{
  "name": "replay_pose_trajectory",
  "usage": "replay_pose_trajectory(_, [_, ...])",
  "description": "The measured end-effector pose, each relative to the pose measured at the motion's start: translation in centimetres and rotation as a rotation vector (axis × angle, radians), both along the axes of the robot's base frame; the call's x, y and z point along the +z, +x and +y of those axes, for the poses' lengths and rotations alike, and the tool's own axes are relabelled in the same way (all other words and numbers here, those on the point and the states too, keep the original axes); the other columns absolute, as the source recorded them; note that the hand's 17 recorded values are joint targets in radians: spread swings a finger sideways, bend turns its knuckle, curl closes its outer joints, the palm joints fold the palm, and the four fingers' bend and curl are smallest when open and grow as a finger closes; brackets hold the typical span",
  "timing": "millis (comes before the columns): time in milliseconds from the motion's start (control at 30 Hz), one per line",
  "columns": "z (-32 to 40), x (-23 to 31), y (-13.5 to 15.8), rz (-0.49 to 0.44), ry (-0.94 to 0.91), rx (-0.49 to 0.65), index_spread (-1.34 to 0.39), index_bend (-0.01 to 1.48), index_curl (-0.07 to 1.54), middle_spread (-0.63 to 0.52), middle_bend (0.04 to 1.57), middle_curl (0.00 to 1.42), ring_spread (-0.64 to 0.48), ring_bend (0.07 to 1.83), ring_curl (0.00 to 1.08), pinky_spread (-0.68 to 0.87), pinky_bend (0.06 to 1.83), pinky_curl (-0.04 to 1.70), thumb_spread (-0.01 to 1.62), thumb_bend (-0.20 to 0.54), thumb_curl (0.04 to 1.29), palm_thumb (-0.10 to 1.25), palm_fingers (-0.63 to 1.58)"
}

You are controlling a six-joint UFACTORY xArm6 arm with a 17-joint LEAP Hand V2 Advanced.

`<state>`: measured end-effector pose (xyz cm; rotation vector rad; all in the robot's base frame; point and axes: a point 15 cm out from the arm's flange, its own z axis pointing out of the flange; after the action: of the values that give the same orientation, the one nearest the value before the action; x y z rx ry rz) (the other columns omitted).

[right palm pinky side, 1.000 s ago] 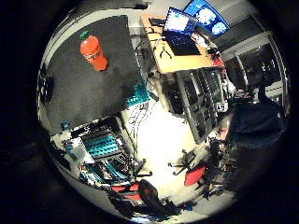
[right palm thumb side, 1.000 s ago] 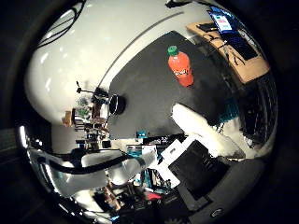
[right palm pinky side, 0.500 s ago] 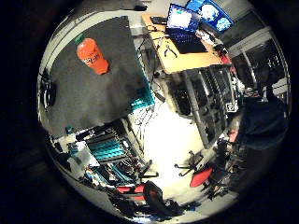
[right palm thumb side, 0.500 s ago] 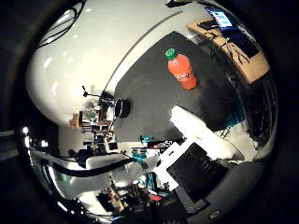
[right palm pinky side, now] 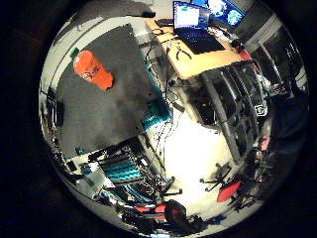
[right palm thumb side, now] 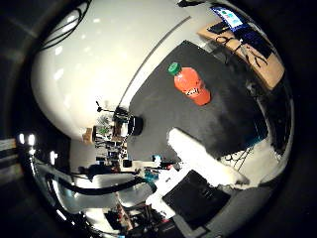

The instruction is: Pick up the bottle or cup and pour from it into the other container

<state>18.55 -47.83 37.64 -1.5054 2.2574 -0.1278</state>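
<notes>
Orange plastic bottle with green cap [right palm thumb side: 191, 88] stands on dark grey counter [right palm pinky side: 106, 106]. Robot hand [right palm thumb side: 205, 163] white finger looks straight, holding nothing.

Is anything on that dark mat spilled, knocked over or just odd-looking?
No spill shows. The orange bottle with its green cap on stands on the dark mat. Nothing looks odd: I see a black cup at the edge of the mat to pour into. The hand is well clear of the bottle.
</notes>
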Motion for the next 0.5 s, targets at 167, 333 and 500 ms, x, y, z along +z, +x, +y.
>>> replay_pose_trajectory(167, [-0.2, -1.7, 0.4, -0.009, 0.042, 0.002, -0.27, 0.15, 0.26, 0.03, 0.22, 0.34, 0.16, 0.48, 0.22, 0.45, 0.94, 0.0, 0.95, -0.034, 0.31, 0.49, 0.18])
replay_pose_trajectory(333, [-0.6, -3.3, 1.7, -0.101, 0.108, -0.005, -0.25, 0.16, 0.27, 0.05, 0.22, 0.34, 0.18, 0.5, 0.23, 0.45, 0.96, -0.01, 0.94, -0.029, 0.31, 0.49, 0.16])
replay_pose_trajectory(500, [-1.7, -5.3, 1.3, -0.171, 0.152, -0.018, -0.24, 0.16, 0.28, 0.06, 0.23, 0.34, 0.18, 0.51, 0.22, 0.44, 0.97, -0.01, 0.94, -0.029, 0.31, 0.49, 0.16])
